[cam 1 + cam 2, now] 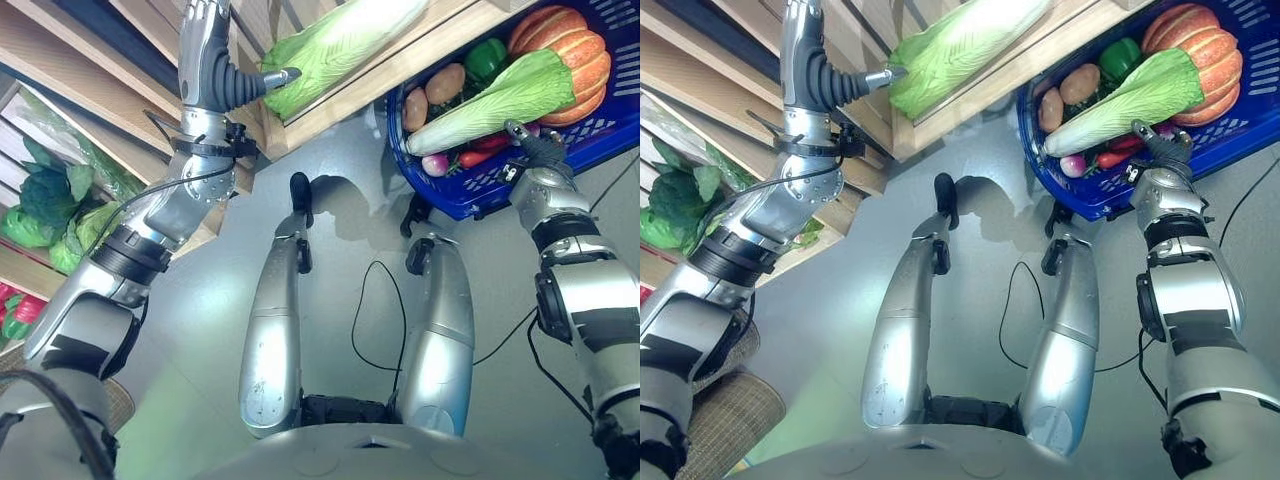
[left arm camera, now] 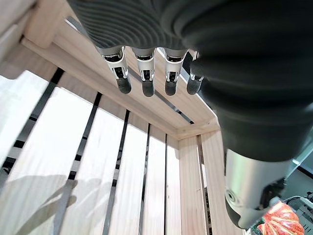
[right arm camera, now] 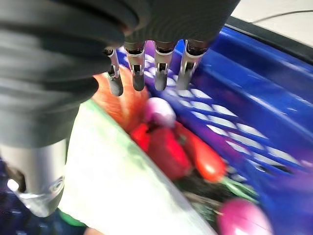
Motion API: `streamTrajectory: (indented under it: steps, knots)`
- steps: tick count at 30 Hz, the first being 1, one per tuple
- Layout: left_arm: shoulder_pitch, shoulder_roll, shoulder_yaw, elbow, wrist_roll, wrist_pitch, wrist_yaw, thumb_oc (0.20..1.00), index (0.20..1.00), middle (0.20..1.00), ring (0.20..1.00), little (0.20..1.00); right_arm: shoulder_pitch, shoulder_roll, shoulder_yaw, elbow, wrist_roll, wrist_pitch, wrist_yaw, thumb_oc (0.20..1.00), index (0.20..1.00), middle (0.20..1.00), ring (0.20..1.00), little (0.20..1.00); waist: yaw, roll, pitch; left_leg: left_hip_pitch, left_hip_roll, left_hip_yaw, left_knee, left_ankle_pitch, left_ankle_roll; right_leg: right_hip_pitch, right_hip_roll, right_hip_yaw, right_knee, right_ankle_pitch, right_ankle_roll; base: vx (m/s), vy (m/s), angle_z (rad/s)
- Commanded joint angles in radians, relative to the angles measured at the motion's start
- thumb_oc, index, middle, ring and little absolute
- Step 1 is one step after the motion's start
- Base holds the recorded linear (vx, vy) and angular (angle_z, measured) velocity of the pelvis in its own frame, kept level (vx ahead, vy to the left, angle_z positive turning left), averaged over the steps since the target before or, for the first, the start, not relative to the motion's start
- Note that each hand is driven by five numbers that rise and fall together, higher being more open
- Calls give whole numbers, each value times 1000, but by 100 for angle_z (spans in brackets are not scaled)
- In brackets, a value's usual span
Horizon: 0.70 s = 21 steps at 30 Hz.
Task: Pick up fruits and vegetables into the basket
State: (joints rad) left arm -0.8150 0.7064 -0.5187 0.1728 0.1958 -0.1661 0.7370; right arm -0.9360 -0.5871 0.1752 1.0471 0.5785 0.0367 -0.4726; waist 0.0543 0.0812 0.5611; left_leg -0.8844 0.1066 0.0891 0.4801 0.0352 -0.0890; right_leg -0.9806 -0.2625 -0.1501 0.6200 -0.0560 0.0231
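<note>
My left hand reaches up at a wooden crate that holds a pale green napa cabbage. Its thumb points at the cabbage's lower end, and its fingers are straight over bare slats and hold nothing. The blue basket at upper right holds a pumpkin, a second napa cabbage, a green pepper, potatoes and red peppers. At the basket's near edge my right hand hangs open, fingers straight above a radish.
Slatted wooden shelves run along the left, with dark leafy greens in a lower crate and red produce below them. A woven stool or basket stands at lower left. Grey floor lies between shelf and basket.
</note>
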Motion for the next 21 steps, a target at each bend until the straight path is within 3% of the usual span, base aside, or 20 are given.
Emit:
streamTrajectory:
  steps: [1, 4, 7, 9, 12, 17, 21]
  knots:
    - [29, -27, 61, -23, 28, 29, 41, 1000, 1000, 1000, 1000, 1000, 101, -15, 46, -120, -60, -70, -111, 1000, 1000, 1000, 1000, 1000, -53, 49, -41, 11, -4, 22, 12, -41, 16, 38, 60, 13, -28, 23, 62, -17, 35, -12]
    - [56, -33, 83, -18, 15, 85, 48, 1000, 1000, 1000, 1000, 1000, 219, -5, 60, -357, -173, -131, -161, 1000, 1000, 1000, 1000, 1000, -87, 30, -41, 42, 3, 36, -12, -34, 6, 66, 73, 22, -58, 30, 66, -18, 68, -10]
    - [79, -40, 112, -12, -4, 109, 52, 1000, 1000, 1000, 1000, 1000, 300, 5, 57, -514, -265, -147, -167, 1000, 1000, 1000, 1000, 1000, -109, 16, -41, 65, 8, 46, -25, -32, -1, 86, 80, 28, -75, 31, 69, -7, 75, -17]
    - [120, -53, 159, 7, -30, 133, 73, 1000, 1000, 1000, 1000, 1000, 422, 32, 57, -707, -386, -173, -145, 1000, 1000, 1000, 1000, 1000, -146, -5, -41, 103, 14, 61, -38, -29, -11, 121, 90, 41, -96, 35, 73, 13, 126, -19]
    - [150, -65, 200, 42, -34, 171, 75, 1000, 1000, 1000, 1000, 1000, 519, 53, 50, -831, -467, -208, -100, 1000, 1000, 1000, 1000, 1000, -177, -28, -41, 143, 24, 78, -52, -24, -20, 158, 91, 48, -121, 43, 78, 19, 83, -14]
    - [185, -71, 252, 145, -99, 218, 59, 1000, 1000, 1000, 1000, 1000, 622, 24, 19, -962, -498, -256, 15, 1000, 1000, 1000, 1000, 1000, -213, -45, -41, 204, 35, 104, -73, -16, -29, 207, 94, 60, -145, 46, 80, 24, 85, -19]
    - [191, -80, 269, 230, -134, 238, 34, 1000, 1000, 1000, 1000, 1000, 644, 1, 14, -1026, -509, -258, 84, 1000, 1000, 1000, 1000, 1000, -231, -53, -41, 238, 44, 122, -88, -9, -35, 235, 92, 66, -163, 49, 81, 28, 79, -15]
